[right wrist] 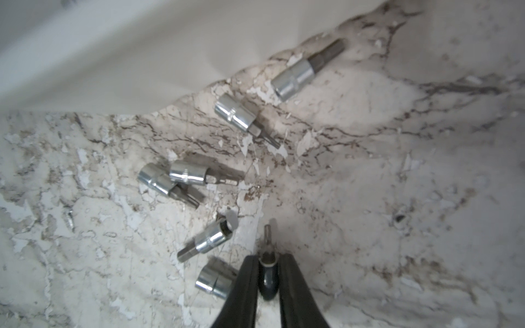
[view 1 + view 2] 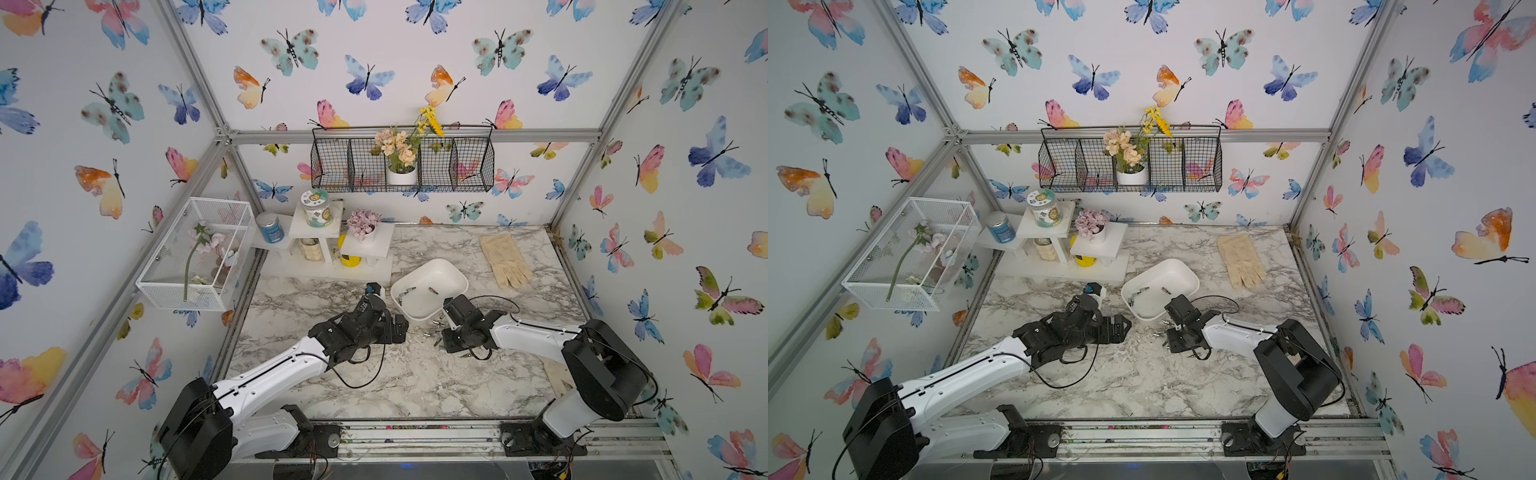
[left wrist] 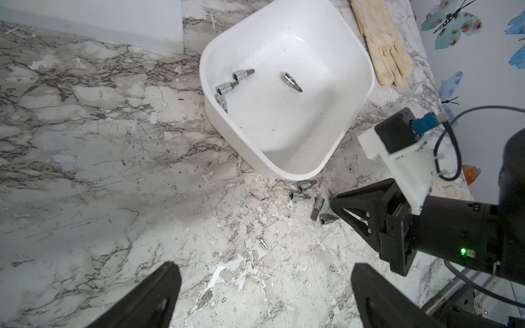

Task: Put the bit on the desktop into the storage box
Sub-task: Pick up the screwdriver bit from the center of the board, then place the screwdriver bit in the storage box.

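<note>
With your left end effector (image 3: 264, 269) spread, your right end effector (image 1: 267, 261) pinches a smooth bit (image 1: 267, 241) that may slip short of the storage box (image 3: 312, 127).

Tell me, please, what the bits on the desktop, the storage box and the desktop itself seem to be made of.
Bits: likely steel, bright chromed collars with mirror glints, duller dark tips.
Storage box: probably moulded plastic, smooth, white, soft sheen.
Desktop: seemingly a marble-print film, not stone; it flakes off in patches.

no text is legible; the jar (image 2: 318, 212) label is too blurred.
</note>
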You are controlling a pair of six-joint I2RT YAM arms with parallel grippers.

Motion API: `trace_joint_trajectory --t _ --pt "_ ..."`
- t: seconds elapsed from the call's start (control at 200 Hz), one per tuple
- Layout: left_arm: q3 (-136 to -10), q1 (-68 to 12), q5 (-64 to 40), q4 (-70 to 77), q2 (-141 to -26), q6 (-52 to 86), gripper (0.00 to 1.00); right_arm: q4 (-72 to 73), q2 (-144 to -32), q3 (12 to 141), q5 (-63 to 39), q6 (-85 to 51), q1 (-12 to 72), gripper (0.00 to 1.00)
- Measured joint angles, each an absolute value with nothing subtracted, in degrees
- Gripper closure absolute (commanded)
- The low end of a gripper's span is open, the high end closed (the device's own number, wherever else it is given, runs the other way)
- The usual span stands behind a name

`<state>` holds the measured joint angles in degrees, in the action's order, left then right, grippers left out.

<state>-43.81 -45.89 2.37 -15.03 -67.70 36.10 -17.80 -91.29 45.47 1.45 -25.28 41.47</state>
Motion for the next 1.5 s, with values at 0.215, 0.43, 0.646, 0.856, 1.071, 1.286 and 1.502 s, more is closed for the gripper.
trace_joint_trajectory --t 0.215,0.43,0.646,0.856,1.071,1.286,1.502 --pt "-43.8 -45.9 2.4 -15.0 -67.7 36.1 0.01 -18.2 -91.2 45.7 1.8 -25.3 41.5 0.86" --pt "-43.8 -47.7 3.2 -15.4 -68.2 36.4 0.01 -22.7 -89.6 47.8 3.5 -24.7 41.5 0.87" --pt "-43.3 -49.2 4.2 -15.6 -68.6 37.2 0.01 -25.6 -85.6 53.7 5.8 -23.4 41.5 0.87" --pt "-41.8 -50.3 4.4 -15.1 -69.2 37.6 0.01 -26.0 -85.8 60.3 6.6 -21.3 41.2 0.87" --pt "-41.3 -51.6 4.4 -13.3 -70.6 37.6 0.01 -23.9 -92.7 66.9 5.5 -19.4 39.3 0.88" --pt "-40.6 -52.4 4.4 -11.2 -72.2 37.8 0.01 -21.3 -101.9 72.2 3.2 -18.2 37.1 0.88" --pt "-40.6 -52.8 4.4 -9.9 -73.7 37.8 0.01 -20.2 -108.2 76.2 1.5 -17.3 35.9 0.72"
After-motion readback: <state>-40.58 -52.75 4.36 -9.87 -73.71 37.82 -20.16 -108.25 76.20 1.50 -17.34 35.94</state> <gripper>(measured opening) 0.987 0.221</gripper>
